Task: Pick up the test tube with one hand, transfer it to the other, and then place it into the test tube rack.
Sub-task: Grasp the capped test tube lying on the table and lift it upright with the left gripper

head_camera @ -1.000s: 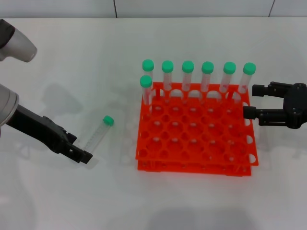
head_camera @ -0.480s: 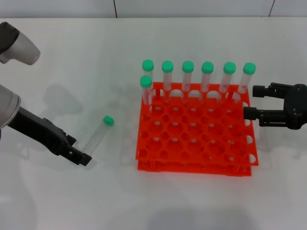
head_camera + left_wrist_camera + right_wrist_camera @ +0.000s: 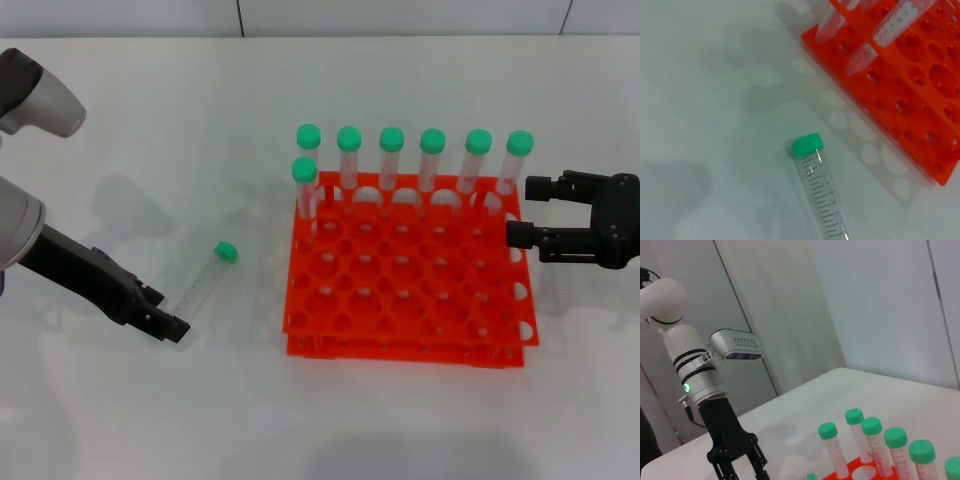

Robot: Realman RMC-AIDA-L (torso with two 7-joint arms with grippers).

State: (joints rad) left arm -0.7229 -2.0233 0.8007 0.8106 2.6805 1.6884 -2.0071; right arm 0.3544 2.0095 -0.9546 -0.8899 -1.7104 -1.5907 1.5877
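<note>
The test tube (image 3: 205, 280) lies flat on the white table left of the rack, its green cap (image 3: 226, 252) pointing away from me. It shows in the left wrist view (image 3: 821, 197). My left gripper (image 3: 165, 312) is low over the table at the tube's bottom end, open and empty. It also shows in the right wrist view (image 3: 741, 467), fingers apart. The orange-red rack (image 3: 405, 330) stands at the centre. My right gripper (image 3: 528, 211) hovers at the rack's right edge, open and empty.
Several green-capped tubes (image 3: 433, 160) stand in the rack's back row, and one more (image 3: 304, 185) stands in the second row at the left. They show in the right wrist view (image 3: 872, 437) too. The rack's corner (image 3: 900, 80) lies close to the lying tube.
My left arm has shifted very slightly by the tube's bottom end. The tube, the rack and my right gripper have not moved.
</note>
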